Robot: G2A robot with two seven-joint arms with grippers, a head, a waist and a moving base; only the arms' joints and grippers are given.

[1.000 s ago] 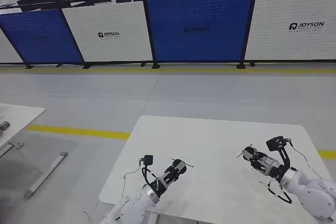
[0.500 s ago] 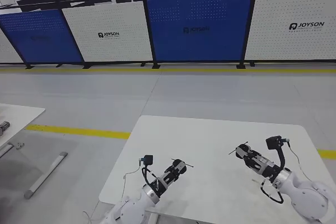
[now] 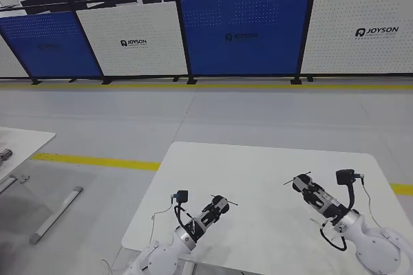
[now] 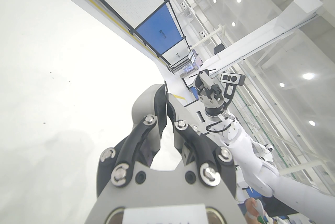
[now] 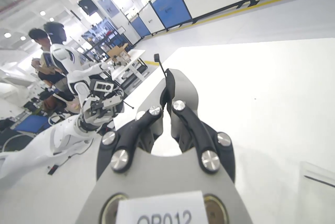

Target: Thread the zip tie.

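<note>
We see the right pincer [image 5: 167, 75] pressed together on the zip tie [image 5: 160, 64], whose small square head pokes out past the fingertips. In the top view this pincer sits right of centre in the lower half, above the white bench [image 3: 261, 161]. The left pincer [image 4: 165, 90], lower centre-left in the top view, is also pressed together, pinching a thin black strip [image 3: 224, 201] that crosses its tip. We cannot tell whether that strip is a tail or a second tie. The two pincers are well apart.

We judge the step in hand to be bringing the two ends together. To do it well, we would line the thin tip up squarely with the slot in the head and leave only a short free length so it does not flex. We would then close the gap slowly and check both wrist views before pushing through.

The panels [image 3: 132, 41] along the top of the top view carry a logo with dark lettering. A white label [image 5: 159, 206] with printed characters sits at the bottom of the right wrist view. We leave both unread.
</note>
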